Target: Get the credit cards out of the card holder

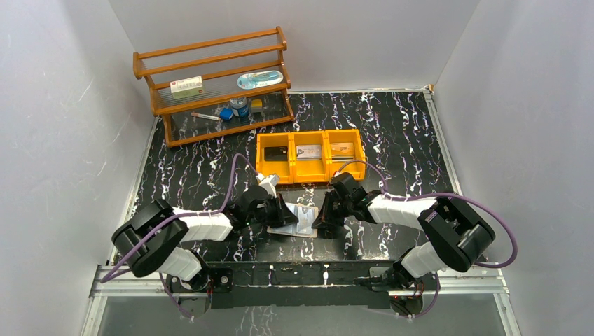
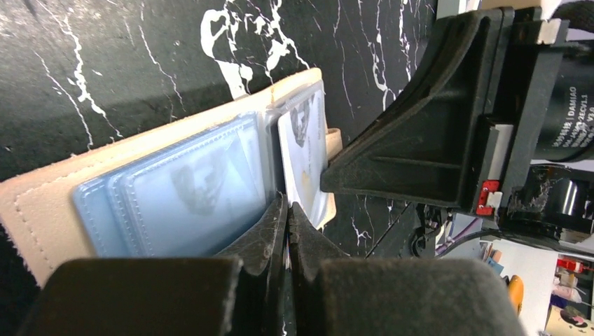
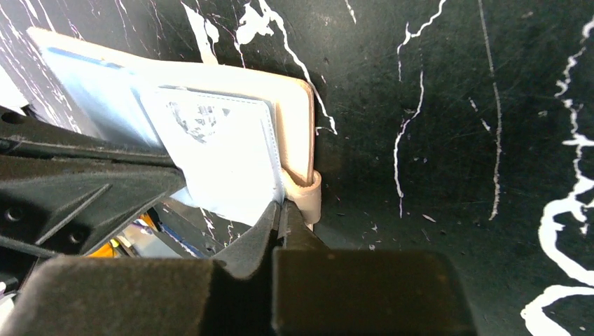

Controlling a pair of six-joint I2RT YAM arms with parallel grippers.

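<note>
Enclosure: plain pale grey walls (image 1: 63,105) on three sides, evenly lit. Tabletop (image 1: 392,126): black marble pattern, white veining. Wooden rack (image 1: 213,96): orange-brown, tiered, back left corner. Metal rail (image 1: 483,283): near table edge.

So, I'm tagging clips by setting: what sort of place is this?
Likely a robot lab test cell: plain white walls enclose a black marbled table, with left arm and right arm bolted at its near edge.

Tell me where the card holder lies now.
In the top view, the card holder lies open on the table, between the left gripper and the right gripper, on the near side of the yellow bin.
</note>
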